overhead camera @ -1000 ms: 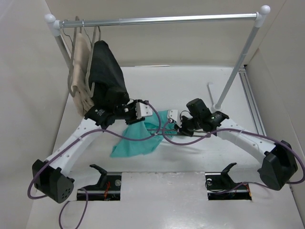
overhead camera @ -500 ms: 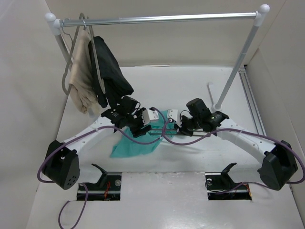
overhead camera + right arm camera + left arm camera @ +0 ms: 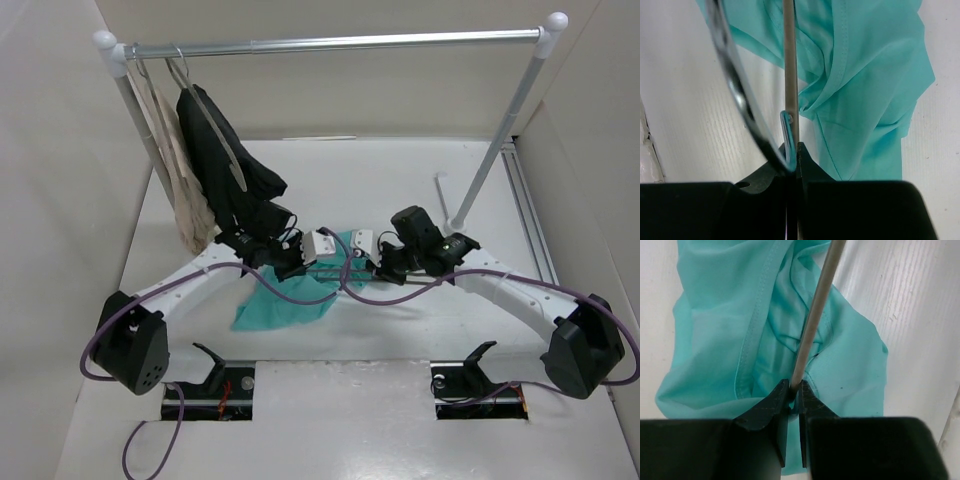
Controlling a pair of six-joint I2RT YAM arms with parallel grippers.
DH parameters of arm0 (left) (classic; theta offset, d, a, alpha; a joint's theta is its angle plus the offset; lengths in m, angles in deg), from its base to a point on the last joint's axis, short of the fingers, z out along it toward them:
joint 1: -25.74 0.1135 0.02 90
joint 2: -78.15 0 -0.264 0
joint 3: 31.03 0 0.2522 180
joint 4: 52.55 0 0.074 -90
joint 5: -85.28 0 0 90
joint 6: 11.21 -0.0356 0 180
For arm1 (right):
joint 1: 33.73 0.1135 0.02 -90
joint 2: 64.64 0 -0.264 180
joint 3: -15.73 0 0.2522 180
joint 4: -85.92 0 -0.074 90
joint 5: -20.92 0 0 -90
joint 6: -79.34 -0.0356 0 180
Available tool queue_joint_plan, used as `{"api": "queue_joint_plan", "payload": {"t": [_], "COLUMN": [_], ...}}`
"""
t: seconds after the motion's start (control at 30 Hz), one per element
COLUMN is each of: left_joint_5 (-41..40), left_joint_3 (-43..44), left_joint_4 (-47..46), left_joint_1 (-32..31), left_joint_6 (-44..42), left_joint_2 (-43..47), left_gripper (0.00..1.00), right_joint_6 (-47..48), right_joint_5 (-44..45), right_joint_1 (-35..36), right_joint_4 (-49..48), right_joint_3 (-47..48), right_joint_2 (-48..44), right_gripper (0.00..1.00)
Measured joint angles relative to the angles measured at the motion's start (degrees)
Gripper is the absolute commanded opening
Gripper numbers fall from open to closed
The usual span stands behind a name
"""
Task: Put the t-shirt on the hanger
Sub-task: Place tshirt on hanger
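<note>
White tabletop (image 3: 400,180) boxed in by beige walls, with a chrome clothes rail (image 3: 340,42) running across the top of the overhead view. At the upper left of that view a beige garment (image 3: 185,205) and a black garment (image 3: 215,150) hang from the rail side by side.

Down in the middle of the table the t-shirt (image 3: 285,305) lies crumpled, a teal heap with its folds bunched up. Both arms reach in over it from either side.

From the left wrist camera, the left gripper (image 3: 794,390) is clenched on the hanger (image 3: 815,315), whose thin grey rod leaves the jaws and slants to the upper right of the frame across the teal cloth. I cannot tell whether the rod passes inside a fold or only lies on top.

From the right wrist camera, the right gripper (image 3: 791,150) is pinched on the same rod, low in the frame. The wire hook (image 3: 735,90) curves up to the upper left over bare table, while the shirt spreads across the upper right.
</note>
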Motion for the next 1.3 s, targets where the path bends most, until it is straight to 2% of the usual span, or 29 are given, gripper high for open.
{"api": "queue_joint_plan", "payload": {"t": [0.27, 0.6, 0.77, 0.8, 0.93, 1.07, 1.1, 1.3], "left_joint_5": [4.98, 11.37, 11.23, 10.97, 9.77, 13.07, 13.31, 11.47], "left_joint_3": [6.73, 12.68, 12.85, 12.92, 12.90, 11.19, 10.08, 3.19], "left_joint_4": [11.85, 22.53, 25.90, 26.21, 26.88, 26.03, 25.81, 19.69], "left_joint_1": [0.92, 2.75, 2.78, 2.89, 3.28, 2.36, 2.43, 4.17], "left_joint_6": [-12.61, -24.92, -29.99, -30.60, -31.67, -31.32, -30.88, -22.86], "left_joint_2": [5.05, 5.40, 5.40, 5.42, 5.42, 6.95, 7.74, 10.40], "left_gripper": [0.00, 0.00, 0.00, 0.02, 0.19, 0.35, 0.42, 0.44], "right_joint_6": [0.70, 1.07, 1.79, 2.23, 4.26, 4.48, 4.55, 4.52], "right_joint_5": [-0.70, 0.13, 2.97, 3.65, 5.95, 12.76, 13.86, 15.34], "right_joint_1": [-0.02, 0.09, 1.44, 1.55, 2.27, 2.56, 2.54, 3.89], "right_joint_4": [1.55, 4.74, 10.19, 11.61, 15.65, 16.22, 16.50, 16.46], "right_joint_3": [0.79, 4.44, 11.30, 13.27, 19.56, 21.24, 21.22, 20.74], "right_joint_2": [-0.57, -2.01, 2.36, 3.76, 8.55, 12.72, 13.66, 14.82], "right_gripper": [0.00, 0.00, 0.00, 0.00, 0.00, 0.00, 0.00, 0.00]}}
